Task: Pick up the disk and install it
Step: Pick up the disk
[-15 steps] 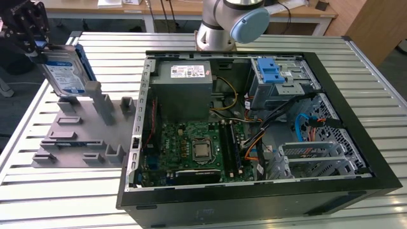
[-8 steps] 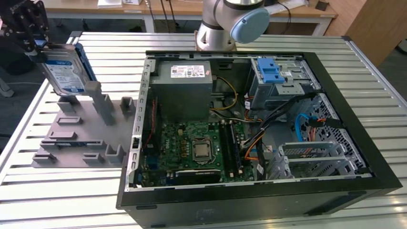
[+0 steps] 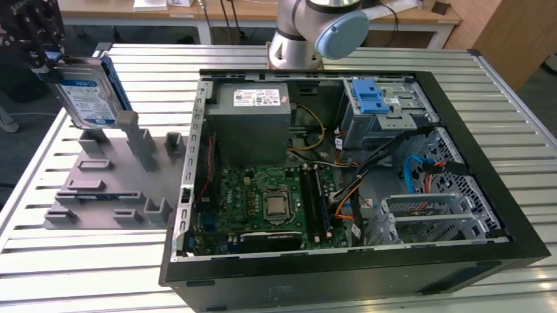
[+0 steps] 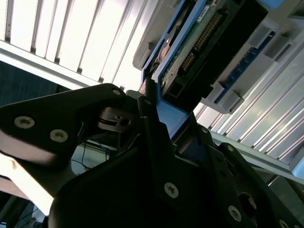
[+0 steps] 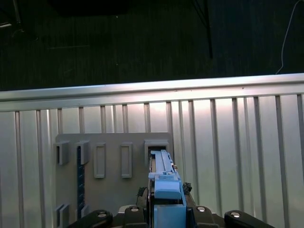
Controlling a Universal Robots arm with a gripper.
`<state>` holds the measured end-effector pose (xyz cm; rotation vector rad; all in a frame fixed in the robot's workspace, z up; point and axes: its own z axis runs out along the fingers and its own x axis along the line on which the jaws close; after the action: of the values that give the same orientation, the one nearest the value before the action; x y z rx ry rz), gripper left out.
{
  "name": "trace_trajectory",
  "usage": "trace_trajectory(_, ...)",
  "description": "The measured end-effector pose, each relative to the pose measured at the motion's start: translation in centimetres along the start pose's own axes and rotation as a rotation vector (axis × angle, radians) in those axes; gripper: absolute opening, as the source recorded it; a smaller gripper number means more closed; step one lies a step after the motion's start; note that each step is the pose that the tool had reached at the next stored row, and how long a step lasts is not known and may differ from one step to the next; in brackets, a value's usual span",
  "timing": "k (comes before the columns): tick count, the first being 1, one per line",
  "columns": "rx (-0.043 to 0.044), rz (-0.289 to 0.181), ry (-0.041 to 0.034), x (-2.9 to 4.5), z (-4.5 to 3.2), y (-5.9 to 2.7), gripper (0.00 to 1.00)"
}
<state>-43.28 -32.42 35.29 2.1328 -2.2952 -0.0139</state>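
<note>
Your fingers (image 4: 148,114) are shut tight on the blue edge of the disk (image 3: 87,98). You see it at the upper left of the exterior view, standing up over the grey tray (image 3: 113,176), just beside a tall tray post (image 3: 143,147). It is silver with a blue-and-white label. Bare tabletop (image 3: 87,261) lies around the tray. The open computer case (image 3: 348,274) sits close on the tray's right.

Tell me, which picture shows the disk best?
The exterior view: the disk shows its whole labelled face, standing on edge at the grey tray. The second wrist view shows its circuit-board side close up; the first wrist view shows its blue bracket edge-on.
</note>
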Motion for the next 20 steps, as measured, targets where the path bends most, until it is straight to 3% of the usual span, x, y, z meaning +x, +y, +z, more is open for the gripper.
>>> trace_trajectory(3,0.0026,0.000,-0.0002,0.00,-0.20,0.02,0.36)
trace_trajectory(7,0.0173,-0.001,-0.0012,0.00,-0.25,0.12,0.36)
trace_trajectory(10,0.0226,-0.010,-0.0017,0.00,-0.35,0.14,0.36)
trace_trajectory(20,0.0232,-0.020,-0.0017,0.00,-1.62,0.16,0.36)
